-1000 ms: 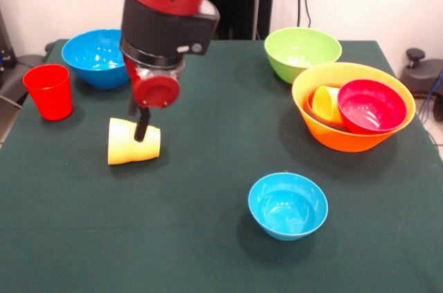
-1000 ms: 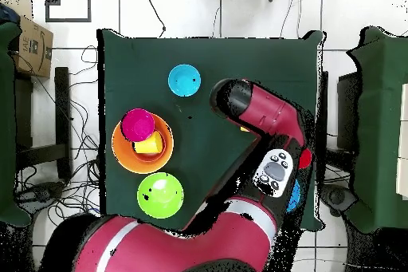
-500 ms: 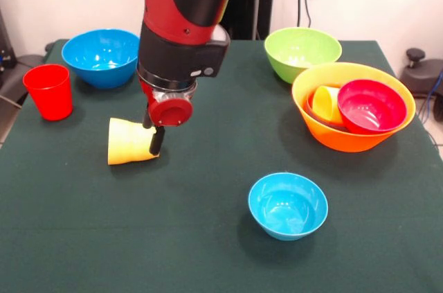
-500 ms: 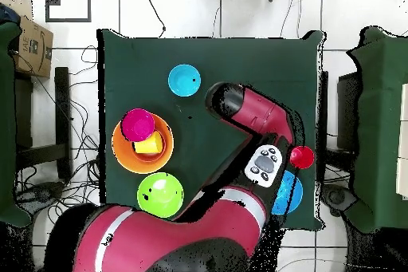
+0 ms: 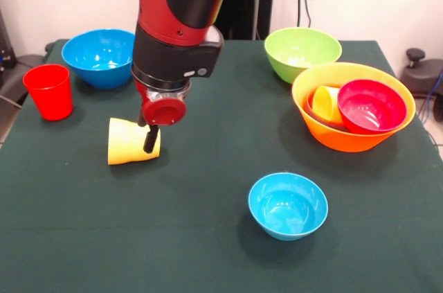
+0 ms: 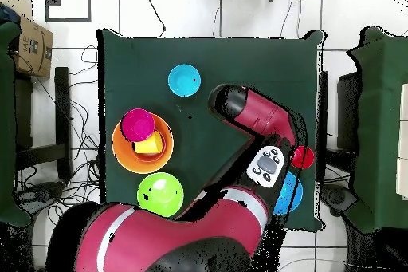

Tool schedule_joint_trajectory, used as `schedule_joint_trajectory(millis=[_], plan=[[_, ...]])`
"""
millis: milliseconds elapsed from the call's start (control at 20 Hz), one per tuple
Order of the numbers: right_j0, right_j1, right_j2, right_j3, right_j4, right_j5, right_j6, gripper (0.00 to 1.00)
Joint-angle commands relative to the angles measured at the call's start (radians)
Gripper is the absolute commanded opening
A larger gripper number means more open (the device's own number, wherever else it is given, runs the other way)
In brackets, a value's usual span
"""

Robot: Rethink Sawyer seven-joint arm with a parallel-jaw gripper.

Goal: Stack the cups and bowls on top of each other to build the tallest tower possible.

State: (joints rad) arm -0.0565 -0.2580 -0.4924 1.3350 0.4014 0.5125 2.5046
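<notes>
A yellow cup (image 5: pixel 128 143) lies on its side on the green table, left of the middle. My gripper (image 5: pixel 149 139) is down at the cup's narrow end, and the cup rests on the cloth. The tower is a large yellow-orange bowl (image 5: pixel 331 134) holding a crimson bowl (image 5: pixel 370 104) and a yellow cup (image 5: pixel 325 102); from above these are the yellow-orange bowl (image 6: pixel 119 154), the crimson bowl (image 6: pixel 138 124) and the cup (image 6: pixel 148 146). A red cup (image 5: pixel 48 91) stands upright at the left. In the overhead view my arm hides the lying cup.
A blue bowl (image 5: pixel 100 56) sits at the far left, a lime green bowl (image 5: pixel 302 52) at the back, right of the middle, and a small light-blue bowl (image 5: pixel 287 204) near the front. From above I see the green bowl (image 6: pixel 160 194), the light-blue bowl (image 6: pixel 184 80) and the red cup (image 6: pixel 302 156).
My gripper moved right and down along the lying yellow cup, then shifted slightly back left. The cup and the bowls have not moved.
</notes>
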Motion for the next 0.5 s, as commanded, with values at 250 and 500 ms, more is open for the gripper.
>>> schedule_joint_trajectory(millis=[250,500], plan=[[-0.004,-0.039,0.054,0.030,0.010,0.078,0.137,1.00],[-0.004,-0.038,0.070,0.042,0.013,0.058,0.136,1.00]])
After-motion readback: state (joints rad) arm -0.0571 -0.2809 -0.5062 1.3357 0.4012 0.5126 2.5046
